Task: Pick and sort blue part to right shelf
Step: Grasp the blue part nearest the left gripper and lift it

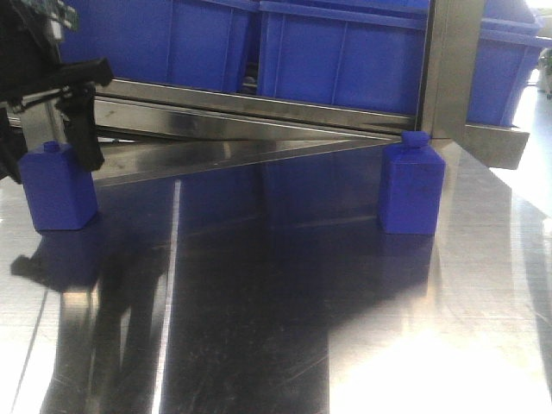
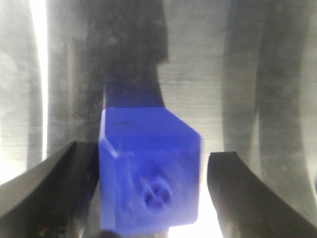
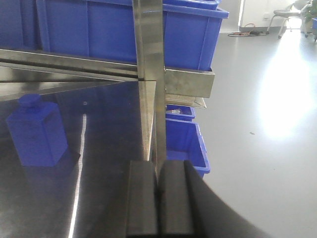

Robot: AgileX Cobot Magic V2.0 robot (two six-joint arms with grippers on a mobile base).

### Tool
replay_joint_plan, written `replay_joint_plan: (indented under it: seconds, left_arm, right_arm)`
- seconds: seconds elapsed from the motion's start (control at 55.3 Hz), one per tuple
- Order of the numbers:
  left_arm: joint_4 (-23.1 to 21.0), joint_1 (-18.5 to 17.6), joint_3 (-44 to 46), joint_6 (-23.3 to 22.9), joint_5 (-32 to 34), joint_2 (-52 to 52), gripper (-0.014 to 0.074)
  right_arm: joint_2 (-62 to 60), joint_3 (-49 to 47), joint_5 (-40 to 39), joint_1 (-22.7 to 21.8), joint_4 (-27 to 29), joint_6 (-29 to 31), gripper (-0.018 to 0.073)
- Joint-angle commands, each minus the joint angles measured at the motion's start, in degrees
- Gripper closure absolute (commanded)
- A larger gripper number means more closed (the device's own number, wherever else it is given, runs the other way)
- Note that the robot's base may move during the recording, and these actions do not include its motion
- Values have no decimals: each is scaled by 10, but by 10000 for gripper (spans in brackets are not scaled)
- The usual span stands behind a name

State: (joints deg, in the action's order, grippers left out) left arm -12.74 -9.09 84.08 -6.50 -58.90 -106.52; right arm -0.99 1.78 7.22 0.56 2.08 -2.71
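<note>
Blue part (image 1: 59, 190) straddled at left.
My left gripper (image 2: 151, 151) sits spread around it, gap on one side; right gripper (image 3: 157, 171) pressed together, facing the right shelf (image 3: 188, 82).

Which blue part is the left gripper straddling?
The part on the front view's left, between the open left gripper's fingers; the other part stands alone by the shelf post.

Harsh light is glaring off the steel table (image 1: 448, 371) and washing out the floor (image 3: 282, 99), dark shadows are streaking the metal, and the blue part (image 2: 148, 168) is blurring near the left wrist lens.
</note>
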Motion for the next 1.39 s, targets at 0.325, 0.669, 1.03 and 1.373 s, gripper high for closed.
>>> replay_joint_plan:
  seconds: [0.325,0.669,1.03,1.373]
  left_arm:
    - [17,-3,19,-23,11,5,131]
    - [17,-3,26,-21,4,5,329]
    - [17,-3,67,32,-64,59,328]
    - [18,-2,9,89,-11,219,314]
  right_arm:
    - [-5,-5,-54,-1,-2,2,501]
    - [-5,-5,-54,-1,-2,2,501]
    - [-5,-5,-54,-1,-2,2,501]
    - [-5,-5,-54,-1,-2,2,501]
